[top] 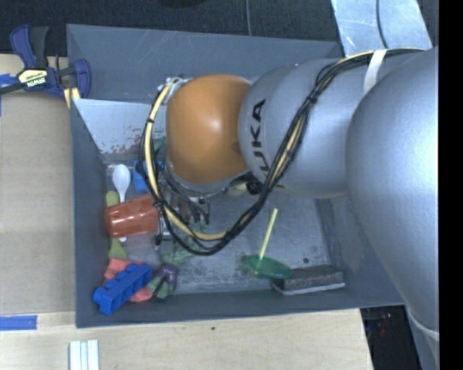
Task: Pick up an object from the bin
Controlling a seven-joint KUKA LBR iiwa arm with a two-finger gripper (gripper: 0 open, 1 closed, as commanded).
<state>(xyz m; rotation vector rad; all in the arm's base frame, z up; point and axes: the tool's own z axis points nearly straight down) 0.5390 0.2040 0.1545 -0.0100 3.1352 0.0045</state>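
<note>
the arm (pixel 332 129) hangs low over the bin (pixel 216 52), its wrist hiding whether its grip is released or clenched: i cannot tell. nearest lies a red-orange cup (pixel 131 218) on its side at the left; a descent could nudge it, rolling it onto the white spoon (pixel 121 179).

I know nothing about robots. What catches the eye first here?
A big silver arm with an orange dome reaches in from the right over the middle of the grey bin. Just left of the dome lies an orange-red cup, and a blue toy block sits in the lower left corner. By the front wall a green piece with a yellow stick lies beside a grey slab.
</note>
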